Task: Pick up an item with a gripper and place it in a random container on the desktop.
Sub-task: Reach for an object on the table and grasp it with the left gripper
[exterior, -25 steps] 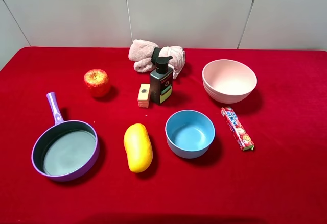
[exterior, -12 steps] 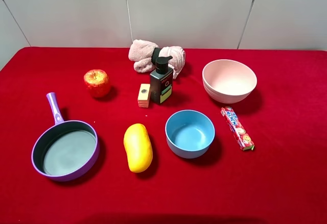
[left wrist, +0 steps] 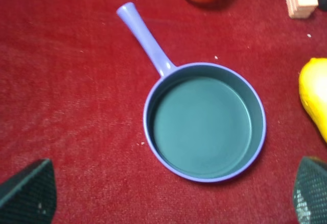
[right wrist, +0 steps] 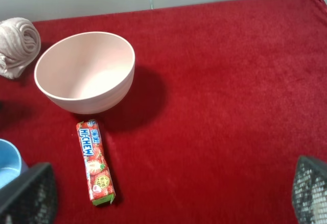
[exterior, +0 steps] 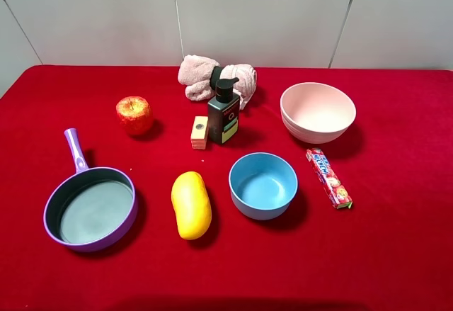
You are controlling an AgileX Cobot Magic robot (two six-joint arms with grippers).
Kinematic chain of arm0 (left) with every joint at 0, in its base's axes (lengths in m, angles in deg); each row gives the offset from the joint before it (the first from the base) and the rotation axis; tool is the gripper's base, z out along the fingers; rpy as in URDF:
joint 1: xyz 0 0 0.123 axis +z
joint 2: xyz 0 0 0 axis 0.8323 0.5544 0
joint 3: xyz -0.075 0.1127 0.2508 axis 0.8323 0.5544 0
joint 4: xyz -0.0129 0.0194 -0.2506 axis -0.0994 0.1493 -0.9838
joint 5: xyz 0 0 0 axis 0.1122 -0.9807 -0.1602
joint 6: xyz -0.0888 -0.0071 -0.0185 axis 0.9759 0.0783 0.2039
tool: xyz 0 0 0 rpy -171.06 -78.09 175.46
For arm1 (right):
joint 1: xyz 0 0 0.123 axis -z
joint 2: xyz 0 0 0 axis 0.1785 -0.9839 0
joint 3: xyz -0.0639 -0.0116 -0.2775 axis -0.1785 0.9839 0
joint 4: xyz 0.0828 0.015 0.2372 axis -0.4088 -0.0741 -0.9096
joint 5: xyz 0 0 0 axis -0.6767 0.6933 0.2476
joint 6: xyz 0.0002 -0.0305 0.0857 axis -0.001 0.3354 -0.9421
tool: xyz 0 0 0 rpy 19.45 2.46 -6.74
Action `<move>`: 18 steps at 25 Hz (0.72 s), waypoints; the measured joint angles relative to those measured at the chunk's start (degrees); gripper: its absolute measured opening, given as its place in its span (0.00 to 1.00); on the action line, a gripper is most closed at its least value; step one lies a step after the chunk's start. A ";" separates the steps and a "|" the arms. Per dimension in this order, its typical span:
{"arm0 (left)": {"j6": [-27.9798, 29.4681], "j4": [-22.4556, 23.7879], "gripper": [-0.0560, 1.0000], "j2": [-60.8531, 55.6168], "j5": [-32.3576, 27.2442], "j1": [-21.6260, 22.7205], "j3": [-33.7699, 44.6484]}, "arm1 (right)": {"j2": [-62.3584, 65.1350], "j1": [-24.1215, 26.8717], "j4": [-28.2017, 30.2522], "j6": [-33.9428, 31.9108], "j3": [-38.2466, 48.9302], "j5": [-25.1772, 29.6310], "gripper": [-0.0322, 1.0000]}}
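Note:
The yellow mango [exterior: 191,205] lies on the red desktop [exterior: 396,240] between the purple frying pan [exterior: 90,208] and the blue bowl [exterior: 262,185]. The left wrist view shows the empty pan [left wrist: 204,122] from above and the mango's edge [left wrist: 316,94]. My left gripper [left wrist: 168,196] is open and empty, its fingertips [left wrist: 28,191] wide apart above the pan's near side. My right gripper [right wrist: 168,193] is open and empty, its fingertips [right wrist: 311,191] wide apart over the cloth near the candy pack. Neither arm shows in the high view.
A red-yellow apple [exterior: 134,115], a small wooden block [exterior: 199,132], a dark pump bottle [exterior: 224,112] and a rolled pink towel [exterior: 212,77] stand at the back. A pink bowl [exterior: 318,112] and a red candy pack [exterior: 328,178] lie to the right.

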State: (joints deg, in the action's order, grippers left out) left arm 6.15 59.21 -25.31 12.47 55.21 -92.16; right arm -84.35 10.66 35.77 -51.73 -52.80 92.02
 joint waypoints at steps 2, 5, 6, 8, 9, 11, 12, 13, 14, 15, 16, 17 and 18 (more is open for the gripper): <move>-0.20 -0.04 0.92 2.43 0.06 -1.10 -0.67 | 0.00 0.00 0.00 0.00 0.00 0.00 0.70; -0.26 -0.11 0.91 5.59 0.18 -3.35 -1.39 | 0.00 0.00 0.00 0.00 0.00 0.00 0.70; -0.13 -0.11 0.91 6.63 0.35 -3.96 -1.46 | 0.00 0.00 0.00 0.00 0.00 0.00 0.70; 0.64 -0.18 0.91 9.35 0.64 -5.71 -1.46 | 0.00 0.00 0.00 0.00 0.00 0.00 0.70; 0.91 -0.18 0.91 10.25 0.75 -6.17 -1.46 | 0.00 0.00 0.00 0.00 0.00 0.00 0.70; 1.72 -0.24 0.91 11.77 1.12 -7.13 -1.48 | 0.00 0.00 0.00 0.00 0.00 0.00 0.70; 2.43 -0.36 0.91 12.57 1.17 -7.55 -1.48 | 0.00 0.00 0.00 0.00 0.00 0.00 0.70; 2.99 -0.41 0.91 13.32 1.22 -8.10 -1.48 | 0.00 0.00 0.00 0.00 0.00 0.00 0.70; 3.47 -0.44 0.91 14.07 1.23 -8.71 -1.48 | 0.00 0.00 0.00 0.00 0.00 0.00 0.70; 3.83 -0.44 0.91 14.73 1.29 -9.39 -1.48 | 0.00 0.00 0.00 0.00 0.00 0.00 0.70; 4.23 -0.44 0.91 15.57 1.35 -9.99 -1.48 | 0.00 0.00 0.00 0.00 0.00 0.00 0.70; 4.75 -0.44 0.91 16.41 1.47 -10.76 -1.48 | 0.00 0.00 0.00 0.00 0.00 0.00 0.70; 5.14 -0.44 0.91 17.28 1.82 -11.58 -1.48 | 0.00 0.00 0.00 0.00 0.00 0.00 0.70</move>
State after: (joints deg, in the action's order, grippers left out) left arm 11.29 58.77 -8.03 14.29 43.63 -93.63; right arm -84.35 10.66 35.77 -51.73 -52.80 92.02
